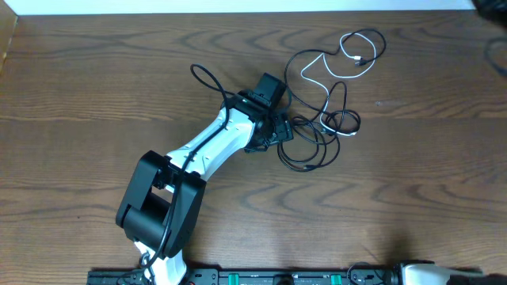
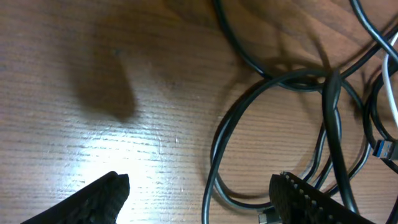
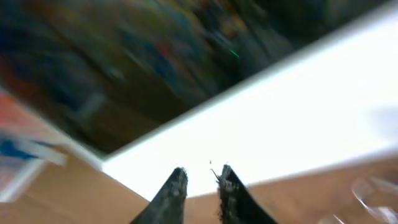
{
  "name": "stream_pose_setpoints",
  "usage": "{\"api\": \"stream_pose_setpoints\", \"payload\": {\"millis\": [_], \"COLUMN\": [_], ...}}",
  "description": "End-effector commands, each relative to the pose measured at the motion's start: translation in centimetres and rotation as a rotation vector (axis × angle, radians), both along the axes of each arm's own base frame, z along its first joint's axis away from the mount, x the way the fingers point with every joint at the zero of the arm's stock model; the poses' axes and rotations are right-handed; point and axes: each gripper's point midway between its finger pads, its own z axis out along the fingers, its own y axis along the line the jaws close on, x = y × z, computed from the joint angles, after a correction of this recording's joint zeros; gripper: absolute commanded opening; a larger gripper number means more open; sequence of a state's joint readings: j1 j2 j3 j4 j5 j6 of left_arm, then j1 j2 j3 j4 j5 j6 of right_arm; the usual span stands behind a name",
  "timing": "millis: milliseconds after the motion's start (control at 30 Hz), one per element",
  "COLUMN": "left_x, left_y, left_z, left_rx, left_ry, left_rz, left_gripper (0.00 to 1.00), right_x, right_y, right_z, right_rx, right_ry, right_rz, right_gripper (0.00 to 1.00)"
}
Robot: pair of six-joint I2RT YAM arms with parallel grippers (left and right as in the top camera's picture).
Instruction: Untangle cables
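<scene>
The cables lie in a tangle right of the table's middle. Black cables point(image 1: 315, 141) loop over one another, and a white cable point(image 1: 326, 73) runs from the tangle toward the back. My left gripper point(image 1: 273, 134) is low over the tangle's left side. In the left wrist view the left gripper point(image 2: 199, 186) is open wide, and loops of black cable point(image 2: 214, 155) lie on the wood between its fingers, untouched. A blue-tipped plug point(image 2: 387, 149) and the white cable point(image 2: 392, 93) lie at the right. My right gripper point(image 3: 202, 174) is slightly open and holds nothing; its view is blurred.
Only parts of the right arm point(image 1: 416, 273) show, at the front edge by the base rail point(image 1: 269, 277) and, dark, in the back right corner. A thick black wire point(image 1: 207, 79) arcs off the left arm. Bare wooden table point(image 1: 95, 95) spreads to the left and at the front right.
</scene>
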State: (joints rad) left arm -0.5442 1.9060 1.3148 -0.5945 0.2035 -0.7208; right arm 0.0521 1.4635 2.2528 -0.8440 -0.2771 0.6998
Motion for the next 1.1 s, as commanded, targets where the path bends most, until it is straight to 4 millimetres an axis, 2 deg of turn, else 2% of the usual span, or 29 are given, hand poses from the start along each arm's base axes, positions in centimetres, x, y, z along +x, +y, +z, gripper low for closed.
{"api": "stream_pose_setpoints", "payload": {"millis": [0, 167, 233, 300, 433, 467, 567, 600, 700, 867, 967, 1067], "left_x": [0.2, 0.9, 1.1, 1.4, 2.0, 2.0, 1.6, 1.2, 1.1, 1.6, 1.8, 1.7], "left_y": [0.5, 1.4, 1.8, 2.8, 5.2, 5.9, 6.9, 7.4, 7.6, 8.2, 8.9, 9.3], "left_z": [-0.3, -0.3, -0.3, -0.4, -0.6, -0.7, -0.9, -1.0, -1.0, -1.0, -1.0, -1.0], "left_rx": [0.023, 0.070, 0.071, 0.073, 0.086, 0.092, 0.109, 0.124, 0.132, 0.128, 0.129, 0.132], "left_ry": [-0.009, -0.042, -0.039, -0.026, 0.000, 0.013, 0.045, 0.059, 0.063, 0.058, 0.064, 0.071], "left_rz": [0.001, 0.022, 0.033, 0.068, 0.131, 0.147, 0.164, 0.165, 0.157, 0.177, 0.196, 0.205], "left_gripper": [0.78, 0.78, 0.78, 0.78, 0.78, 0.78, 0.81, 0.82, 0.82, 0.82, 0.82, 0.83], "right_x": [3.6, 7.9, 9.4, 10.7, 12.6, 13.1, 14.1, 14.2, 14.2, 15.0, 16.0, 17.6], "right_y": [-0.5, 1.7, 3.5, 5.9, 10.0, 11.1, 11.9, 11.8, 11.6, 11.6, 11.1, 11.3], "right_z": [-6.1, -15.7, -19.5, -22.8, -31.1, -34.0, -39.8, -42.9, -46.9, -51.7, -53.6, -53.9], "right_rx": [-0.064, -0.089, -0.118, -0.162, -0.202, -0.217, -0.222, -0.200, -0.175, -0.208, -0.236, -0.231], "right_ry": [0.190, 0.485, 0.575, 0.629, 0.803, 0.860, 0.986, 1.075, 1.176, 1.224, 1.214, 1.156], "right_rz": [-0.039, 0.031, 0.101, 0.203, 0.301, 0.314, 0.281, 0.238, 0.209, 0.191, 0.155, 0.148], "right_gripper": [0.27, 0.57, 0.72, 0.79, 0.82, 0.80, 0.78, 0.78, 0.78, 0.80, 0.80, 0.76]}}
